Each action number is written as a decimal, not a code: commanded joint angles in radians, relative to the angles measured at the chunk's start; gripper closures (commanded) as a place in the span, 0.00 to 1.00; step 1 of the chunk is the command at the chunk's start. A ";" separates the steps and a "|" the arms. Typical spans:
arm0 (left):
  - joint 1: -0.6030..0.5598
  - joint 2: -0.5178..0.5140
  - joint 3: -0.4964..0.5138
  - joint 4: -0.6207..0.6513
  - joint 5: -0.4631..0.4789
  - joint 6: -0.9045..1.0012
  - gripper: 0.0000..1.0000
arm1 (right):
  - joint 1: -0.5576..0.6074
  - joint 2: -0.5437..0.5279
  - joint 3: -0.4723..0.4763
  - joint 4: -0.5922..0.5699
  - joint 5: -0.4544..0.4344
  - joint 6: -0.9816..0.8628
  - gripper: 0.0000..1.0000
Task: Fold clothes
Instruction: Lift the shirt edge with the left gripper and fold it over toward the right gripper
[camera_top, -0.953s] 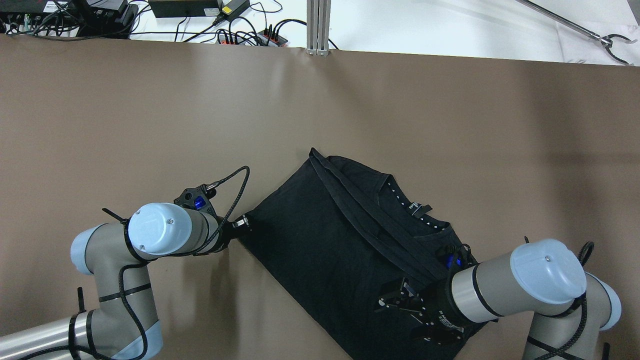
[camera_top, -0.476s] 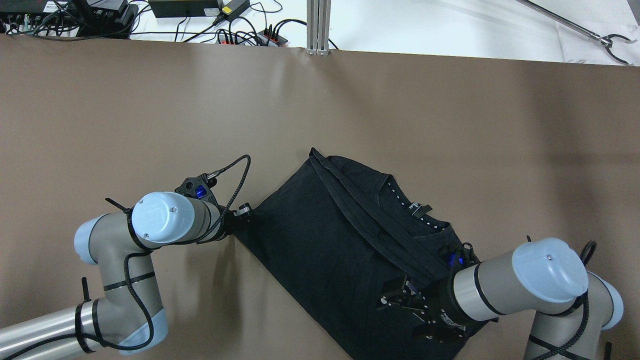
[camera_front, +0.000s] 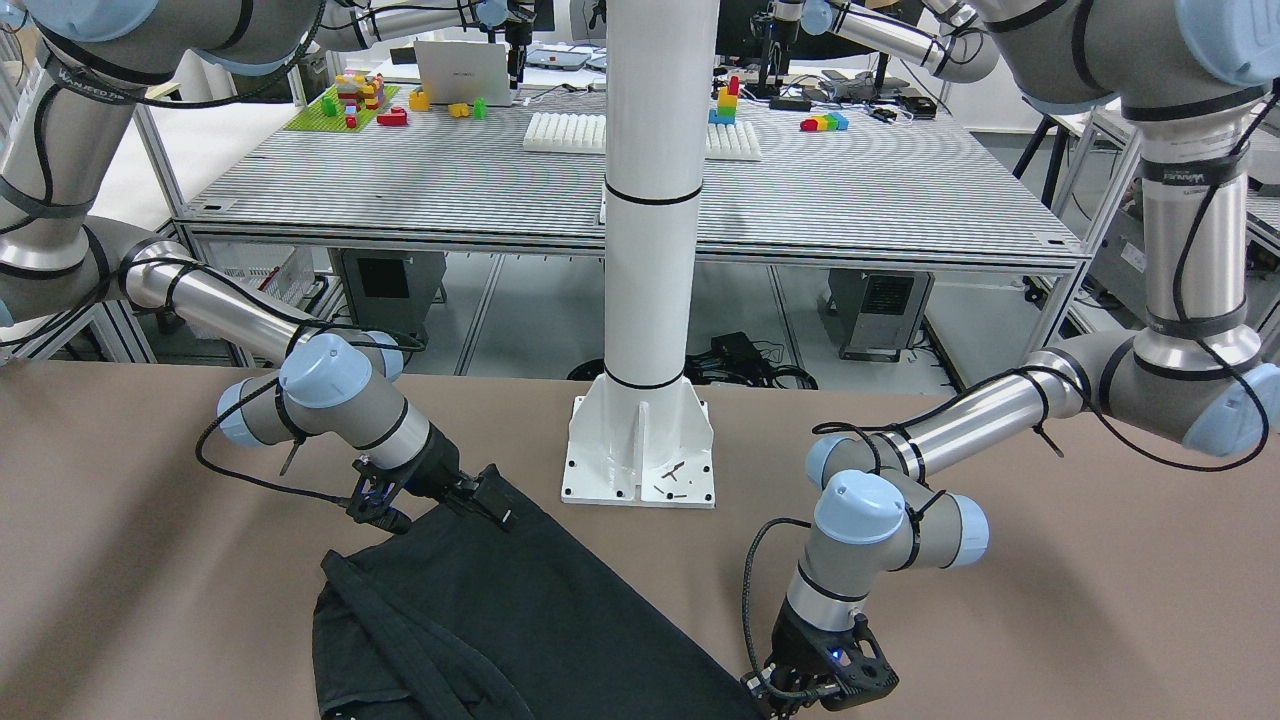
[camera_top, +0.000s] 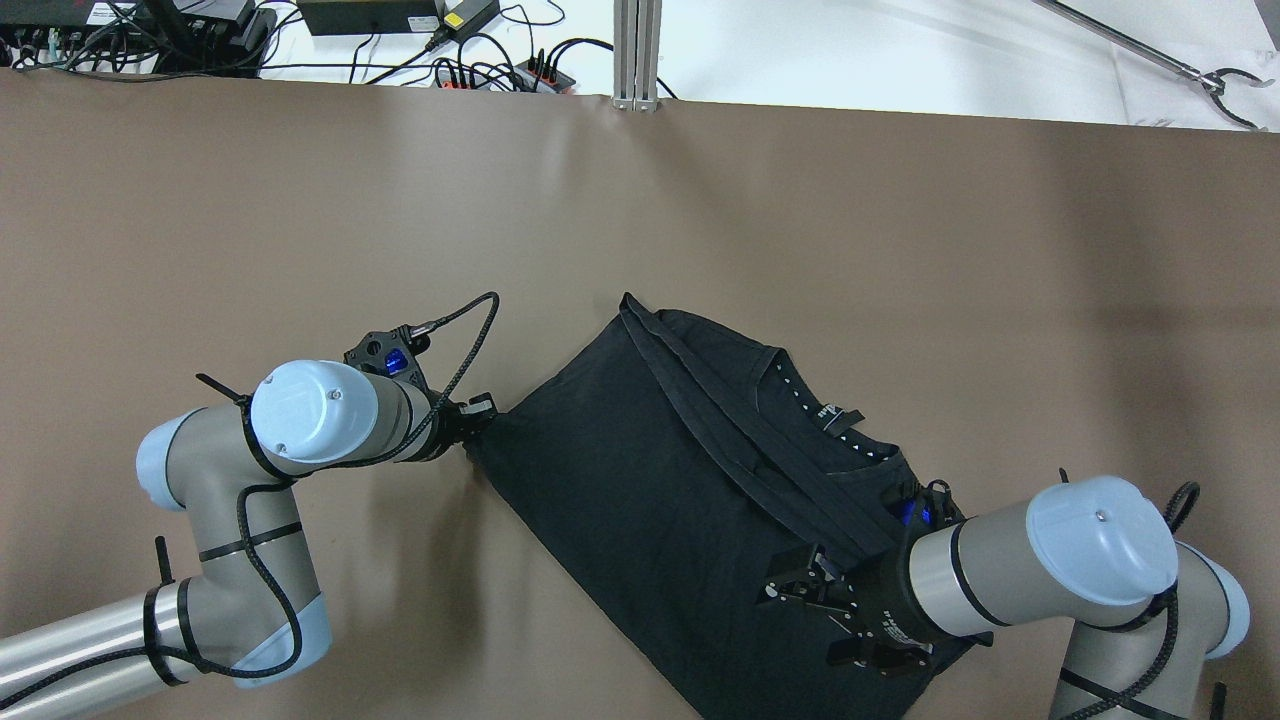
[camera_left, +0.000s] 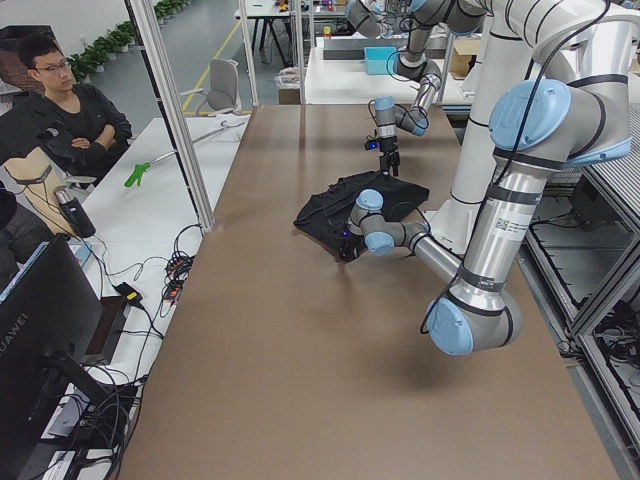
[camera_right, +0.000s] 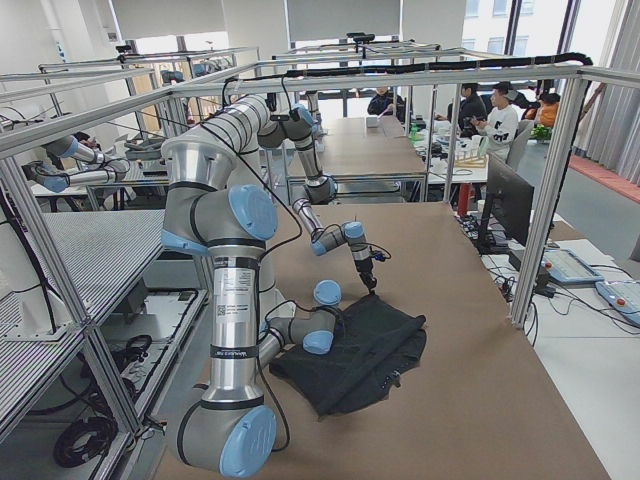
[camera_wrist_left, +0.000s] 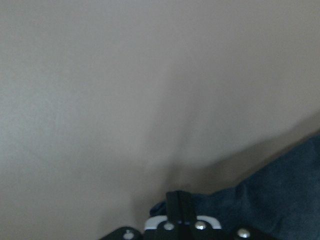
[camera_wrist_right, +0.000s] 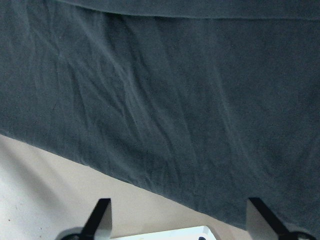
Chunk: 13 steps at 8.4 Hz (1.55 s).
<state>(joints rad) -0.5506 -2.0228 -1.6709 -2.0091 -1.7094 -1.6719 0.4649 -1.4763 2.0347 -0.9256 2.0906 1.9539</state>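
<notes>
On the left of the brown table (camera_top: 300, 200), the left arm reaches in low and its left gripper (camera_top: 482, 411) is closed tight on the leftmost corner of the clothes (camera_top: 650, 480). In the wrist view the two fingers (camera_wrist_left: 178, 201) are pressed together with dark cloth bunched at their base. The clothes (a single thin black garment, a little wrinkled) lie spread on the diagonal just right of the table's middle. One corner points to the far side, and the near edge runs off the bottom of the overhead view. A hemmed band (camera_top: 700, 400) crosses it from the far corner down toward the near right. Right of that band sits the collar (camera_top: 800, 385) with a small label (camera_top: 840, 416). In the front-facing view the garment lies on the operators' side of the white pillar (camera_front: 652, 200), apart from its base plate (camera_front: 640, 455). Further right, the right arm comes in over the near right part of the cloth. The right gripper (camera_top: 806, 620) is spread wide with nothing between its fingers (camera_wrist_right: 101, 216). It is poised over the cloth's near edge, where black fabric meets bare table; the fingertips do not touch the fabric.
</notes>
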 joint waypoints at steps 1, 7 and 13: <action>-0.124 -0.005 0.019 0.007 -0.085 0.131 1.00 | 0.001 -0.002 0.002 -0.002 -0.030 -0.010 0.05; -0.315 -0.735 1.071 -0.261 -0.181 0.308 1.00 | -0.008 0.001 -0.014 -0.009 -0.234 -0.026 0.05; -0.270 -0.523 0.740 -0.258 -0.105 0.296 0.05 | -0.113 0.074 -0.010 -0.118 -0.550 -0.036 0.05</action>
<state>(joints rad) -0.8302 -2.7076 -0.7048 -2.2679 -1.8260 -1.3577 0.4123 -1.4448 2.0233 -0.9344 1.6701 1.9323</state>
